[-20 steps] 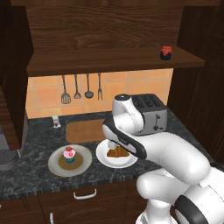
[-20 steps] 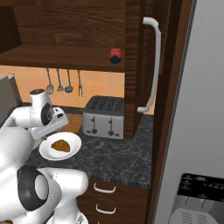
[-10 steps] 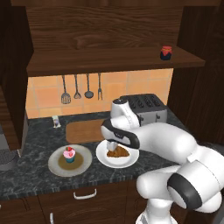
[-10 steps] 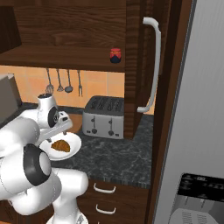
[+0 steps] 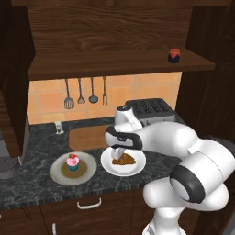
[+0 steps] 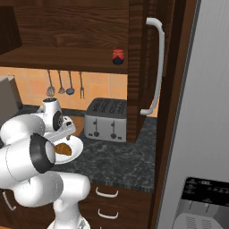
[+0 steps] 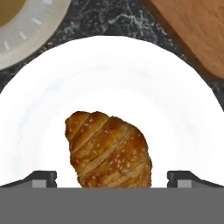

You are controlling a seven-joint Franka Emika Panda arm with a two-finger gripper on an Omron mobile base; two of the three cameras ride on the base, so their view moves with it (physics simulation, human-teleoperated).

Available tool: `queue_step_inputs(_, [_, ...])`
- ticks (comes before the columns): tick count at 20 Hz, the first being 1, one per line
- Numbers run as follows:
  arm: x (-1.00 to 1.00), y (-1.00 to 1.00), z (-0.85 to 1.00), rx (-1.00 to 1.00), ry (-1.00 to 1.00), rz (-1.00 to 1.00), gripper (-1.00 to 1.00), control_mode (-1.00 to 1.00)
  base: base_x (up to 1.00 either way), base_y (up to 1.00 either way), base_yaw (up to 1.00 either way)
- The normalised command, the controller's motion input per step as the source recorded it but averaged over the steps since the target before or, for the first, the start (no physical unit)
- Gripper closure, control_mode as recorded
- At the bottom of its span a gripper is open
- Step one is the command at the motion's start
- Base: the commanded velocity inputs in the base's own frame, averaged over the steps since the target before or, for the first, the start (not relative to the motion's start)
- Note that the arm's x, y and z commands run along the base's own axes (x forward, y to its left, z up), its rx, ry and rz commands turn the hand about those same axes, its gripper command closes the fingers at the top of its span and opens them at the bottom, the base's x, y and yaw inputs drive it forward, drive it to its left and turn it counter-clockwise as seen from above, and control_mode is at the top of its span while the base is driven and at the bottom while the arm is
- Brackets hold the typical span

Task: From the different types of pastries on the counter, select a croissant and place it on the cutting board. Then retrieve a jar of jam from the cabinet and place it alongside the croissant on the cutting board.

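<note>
The golden-brown croissant [image 7: 109,151] lies on a round white plate [image 7: 109,74]; it also shows from the base as the croissant [image 5: 125,159] [image 6: 64,150]. My gripper [image 7: 113,179] [image 5: 117,153] hangs low over it, open, one dark fingertip [image 7: 41,178] on each side and clear of the pastry. The brown cutting board [image 5: 89,137] [image 7: 197,30] lies bare just behind the plate. The pink-frosted cupcake [image 5: 72,161] stands on a grey-tan plate [image 5: 57,174] to the left. The red-lidded jam jar [image 5: 174,55] [image 6: 117,56] sits on the cabinet shelf [image 5: 114,64].
A silver toaster [image 5: 149,109] [image 6: 106,120] stands on the counter [image 5: 27,183] behind my arm. Utensils [image 5: 85,92] hang on the tiled wall. A small shaker [image 5: 58,127] sits left of the board. A tall door with a white handle [image 6: 154,67] rises on the right.
My hand has come down toward the white plate and now straddles the croissant. The pastries, board and jar have not moved.
</note>
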Motion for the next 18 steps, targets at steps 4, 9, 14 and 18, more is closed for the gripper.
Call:
queue_step_inputs(4, [0.00,0.00,-0.21,0.00,0.01,0.02,-1.00,-1.00,0.00,0.00,0.00])
queue_step_inputs(9, [0.00,0.00,-0.25,0.00,0.01,0.03,-1.00,-1.00,0.00,0.00,0.00])
queue_step_inputs(14, [0.00,0.00,-0.26,0.00,0.01,0.01,-1.00,-1.00,0.00,0.00,0.00])
queue_step_inputs(18, [0.00,0.00,-0.14,0.00,0.01,0.01,-1.00,-1.00,0.00,0.00,0.00])
